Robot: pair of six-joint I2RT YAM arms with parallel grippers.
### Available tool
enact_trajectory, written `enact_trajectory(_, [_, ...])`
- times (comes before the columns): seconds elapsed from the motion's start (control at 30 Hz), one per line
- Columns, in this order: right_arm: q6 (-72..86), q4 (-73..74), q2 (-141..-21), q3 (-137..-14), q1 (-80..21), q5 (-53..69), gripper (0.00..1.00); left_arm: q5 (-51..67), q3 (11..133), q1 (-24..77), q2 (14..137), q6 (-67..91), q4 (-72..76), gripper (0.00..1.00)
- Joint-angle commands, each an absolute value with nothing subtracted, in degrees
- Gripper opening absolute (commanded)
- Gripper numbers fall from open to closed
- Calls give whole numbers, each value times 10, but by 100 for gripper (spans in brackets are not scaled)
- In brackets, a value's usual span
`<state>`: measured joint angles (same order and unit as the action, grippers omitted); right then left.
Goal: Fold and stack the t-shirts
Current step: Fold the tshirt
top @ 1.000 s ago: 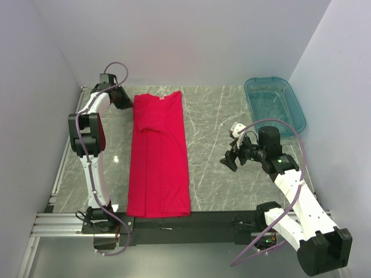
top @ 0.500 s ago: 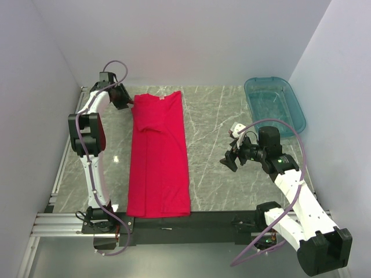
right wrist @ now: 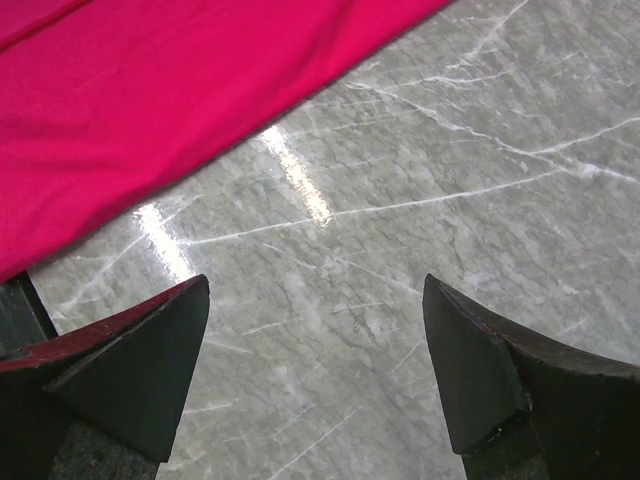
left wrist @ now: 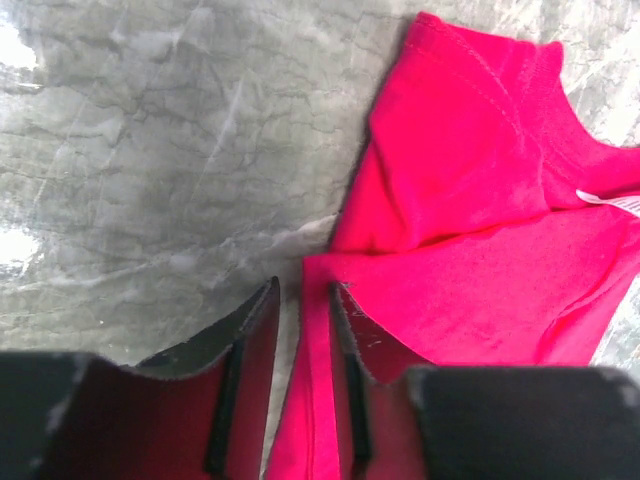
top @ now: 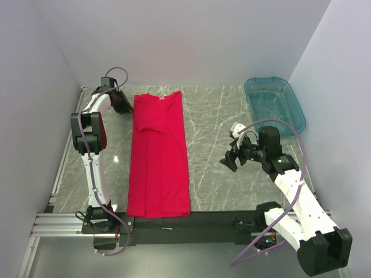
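— Where am I looking from on each feed?

— My top view sits high behind the arm bases (top: 98,223), facing down over the whole table (top: 214,116). My left wrist view is close above the t-shirt's (left wrist: 470,200) collar end. My right wrist view hangs low over bare marble.

— Any overlap?

— All three catch the red shirt.

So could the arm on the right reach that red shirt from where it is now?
Probably yes. The right gripper hangs open a little to the right of the shirt, and only bare table lies between them. The blue tub sits on its other side, out of the way.
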<state>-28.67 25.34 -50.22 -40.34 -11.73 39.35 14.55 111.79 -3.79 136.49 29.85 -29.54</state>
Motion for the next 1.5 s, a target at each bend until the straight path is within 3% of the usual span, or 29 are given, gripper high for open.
enact_trajectory(0.0, [-294, 252, -495, -413, -114, 402, 93, 155, 1127, -40, 1374, 300, -295, 31])
enact_trajectory(0.2, [-295, 253, -497, -413, -113, 404, 93, 153, 1135, -43, 1368, 299, -294, 16])
enact_trajectory(0.3, [-296, 254, -497, -413, -113, 405, 93, 156, 1138, -44, 1368, 298, -292, 14])
enact_trajectory(0.4, [-296, 255, -497, -413, -113, 407, 93, 166, 1140, -44, 1368, 302, -286, 18])
enact_trajectory(0.43, [-297, 257, -497, -413, -113, 407, 93, 170, 1141, -45, 1368, 306, -286, 28])
enact_trajectory(0.47, [-297, 256, -497, -412, -113, 408, 93, 173, 1140, -44, 1368, 307, -281, 29])
enact_trajectory(0.67, [-301, 258, -500, -414, -113, 410, 93, 180, 1136, -46, 1368, 311, -276, 30])
enact_trajectory(1.2, [-307, 268, -505, -416, -114, 419, 93, 186, 1133, -47, 1357, 319, -255, 1])
enact_trajectory(1.47, [-308, 269, -507, -416, -113, 422, 93, 175, 1126, -47, 1325, 314, -244, 1])
